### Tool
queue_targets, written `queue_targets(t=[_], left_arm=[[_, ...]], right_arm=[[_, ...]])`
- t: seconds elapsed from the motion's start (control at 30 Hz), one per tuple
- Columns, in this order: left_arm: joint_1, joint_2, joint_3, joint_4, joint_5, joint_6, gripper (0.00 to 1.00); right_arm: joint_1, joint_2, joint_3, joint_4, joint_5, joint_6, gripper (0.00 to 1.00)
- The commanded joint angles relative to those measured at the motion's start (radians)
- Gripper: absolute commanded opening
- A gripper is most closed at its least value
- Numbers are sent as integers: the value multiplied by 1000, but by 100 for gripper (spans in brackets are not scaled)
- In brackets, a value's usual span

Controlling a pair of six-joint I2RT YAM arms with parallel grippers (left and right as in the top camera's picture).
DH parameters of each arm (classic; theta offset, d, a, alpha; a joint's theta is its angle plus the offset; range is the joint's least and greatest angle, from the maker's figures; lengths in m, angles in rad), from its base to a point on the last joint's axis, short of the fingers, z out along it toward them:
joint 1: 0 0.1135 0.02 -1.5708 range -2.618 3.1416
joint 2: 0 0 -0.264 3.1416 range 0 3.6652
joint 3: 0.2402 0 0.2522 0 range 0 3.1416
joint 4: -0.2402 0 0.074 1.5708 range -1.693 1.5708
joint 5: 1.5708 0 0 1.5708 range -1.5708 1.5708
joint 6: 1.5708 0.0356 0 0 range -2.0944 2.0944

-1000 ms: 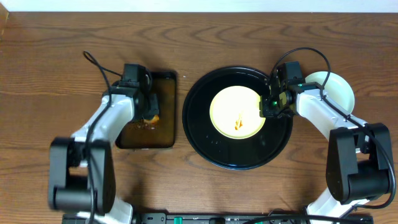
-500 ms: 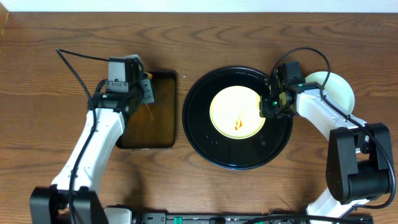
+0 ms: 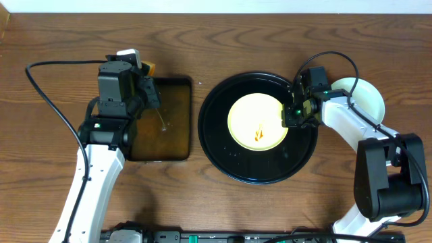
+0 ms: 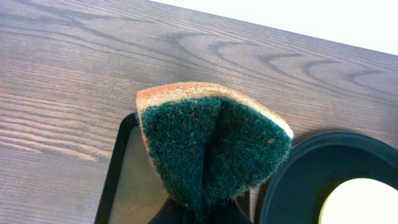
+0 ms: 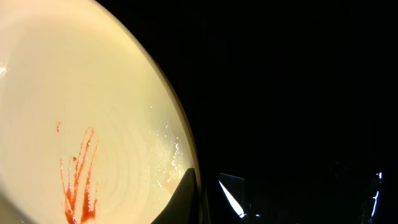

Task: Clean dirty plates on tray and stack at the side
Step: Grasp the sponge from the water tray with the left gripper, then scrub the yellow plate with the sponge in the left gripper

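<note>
Overhead, the pale yellow plate [image 3: 258,121] lies flat near the middle of the round black tray [image 3: 219,145], with 1 orange-red sauce smear [image 3: 258,133] on its face. The right gripper [image 3: 291,112] sits at the plate's right rim. In the right wrist view its fingers [image 5: 186,190] straddle that rim, 1 inside and 1 outside, only narrowly parted. Whether they actually pinch it I cannot tell. The left gripper [image 3: 148,91] hangs above the rectangular tray [image 3: 177,145] of brownish liquid, clamped on a folded sponge [image 4: 211,149] with its green scouring face outward. A pale plate [image 3: 368,94] rests on the table to the right, partly under the right arm. The yellow plate looks rigid, light and glazed, so probably slick where wet and liable to skate on the glossy tray under a scrub. The rim is the only real purchase, best held opposite the scrubbing side. The sponge is soft and will give, so pressure should stay moderate and over the smear.
</note>
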Motion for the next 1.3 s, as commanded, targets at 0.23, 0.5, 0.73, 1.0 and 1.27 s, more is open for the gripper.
queue_targets(t=[0.23, 0.5, 0.73, 1.0, 1.27], left_arm=[[-4, -4, 0, 6, -13, 3, 7], [-4, 288, -2, -83, 4, 2, 7], [-4, 424, -2, -133, 85, -6, 7], [-4, 337, -1, -132, 146, -5, 7], [-21, 217, -1, -88, 250, -6, 7]], right_arm=[[17, -9, 4, -3, 13, -18, 1], [17, -9, 4, -3, 13, -18, 1], [17, -9, 4, -6, 13, -26, 1], [17, -9, 4, -18, 13, -26, 1], [60, -9, 4, -34, 12, -25, 1]])
